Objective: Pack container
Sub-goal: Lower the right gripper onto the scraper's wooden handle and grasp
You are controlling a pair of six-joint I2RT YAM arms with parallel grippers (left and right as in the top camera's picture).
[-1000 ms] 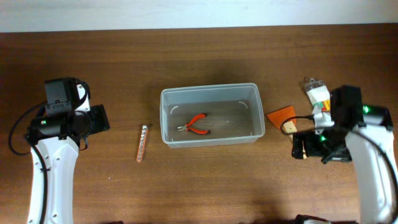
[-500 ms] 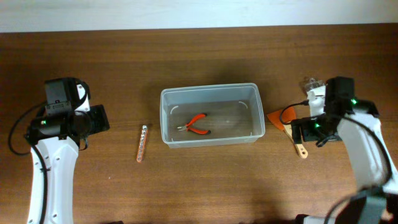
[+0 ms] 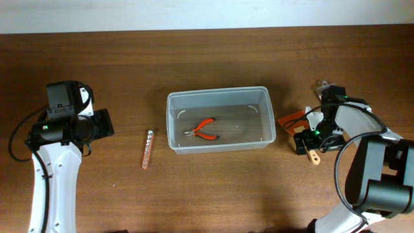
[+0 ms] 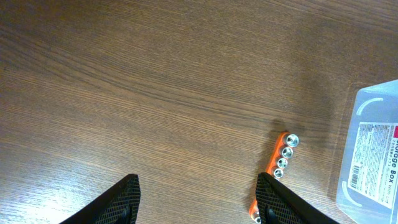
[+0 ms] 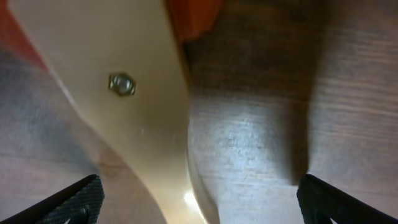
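The container (image 3: 172, 123), a clear plastic tub, stands mid-table with orange-handled pliers (image 3: 206, 129) inside. A scraper with an orange blade (image 3: 290, 119) and a wooden handle (image 3: 314, 157) lies to its right. My right gripper (image 3: 305, 140) is low over that handle, open. In the right wrist view the handle (image 5: 143, 93) runs between the spread fingers (image 5: 199, 202), with the blade (image 5: 193, 15) at the top. My left gripper (image 3: 98, 124) is open and empty at the left, its fingers (image 4: 202, 202) above bare wood.
An orange rail of small sockets (image 3: 147, 149) lies left of the tub; it also shows in the left wrist view (image 4: 280, 163), beside the tub's corner (image 4: 373, 149). A small clear object (image 3: 321, 86) pokes out behind the right arm.
My right arm has swung left and come down over the scraper handle. The left arm, tub, pliers and socket rail have not moved.
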